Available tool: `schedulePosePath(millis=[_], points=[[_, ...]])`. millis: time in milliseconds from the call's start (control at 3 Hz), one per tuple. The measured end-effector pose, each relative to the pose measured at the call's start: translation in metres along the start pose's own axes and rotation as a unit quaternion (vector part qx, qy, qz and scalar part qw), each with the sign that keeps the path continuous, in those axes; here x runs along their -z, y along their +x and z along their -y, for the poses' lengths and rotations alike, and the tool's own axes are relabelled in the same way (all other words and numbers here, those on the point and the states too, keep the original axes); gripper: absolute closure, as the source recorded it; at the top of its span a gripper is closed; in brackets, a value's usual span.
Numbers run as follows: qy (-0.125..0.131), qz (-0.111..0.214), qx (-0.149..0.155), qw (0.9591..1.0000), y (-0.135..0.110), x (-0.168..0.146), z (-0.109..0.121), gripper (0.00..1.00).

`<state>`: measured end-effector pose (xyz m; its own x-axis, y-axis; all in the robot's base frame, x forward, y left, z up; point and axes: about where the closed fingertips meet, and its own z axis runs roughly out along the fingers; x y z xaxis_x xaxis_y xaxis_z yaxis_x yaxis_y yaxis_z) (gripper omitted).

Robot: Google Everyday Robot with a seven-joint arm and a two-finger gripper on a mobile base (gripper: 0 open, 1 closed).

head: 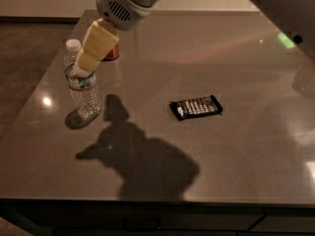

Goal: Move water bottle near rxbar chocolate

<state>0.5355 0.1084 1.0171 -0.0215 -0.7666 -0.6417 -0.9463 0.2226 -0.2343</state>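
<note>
Camera view: water bottle [84, 91] upright near the left edge of the table [231, 53], white cap showing. Angled down from above, gripper [81, 66] overlapping the bottle's upper body, perhaps touching it; jaws open. Flat toward the table's middle, chocolate bar [196, 107], well apart to the bottle's right. Partly hidden behind the gripper, red can [112, 53].

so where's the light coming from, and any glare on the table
Camera view: the gripper, in front of the water bottle at left on the table, throws a dark shadow toward the near edge, so light likely comes from above and behind; a white glare spot sits left of the bottle, a green one far right.
</note>
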Motion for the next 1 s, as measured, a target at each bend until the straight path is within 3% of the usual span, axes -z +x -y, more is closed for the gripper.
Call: schedulePosePath(millis=[333,1000], points=[[-0.016,-0.015,-0.003,0.9998,-0.005,-0.029,-0.003,0.0],[-0.037,-0.012,0.016,0.9991,-0.018,-0.05,-0.026,0.0]])
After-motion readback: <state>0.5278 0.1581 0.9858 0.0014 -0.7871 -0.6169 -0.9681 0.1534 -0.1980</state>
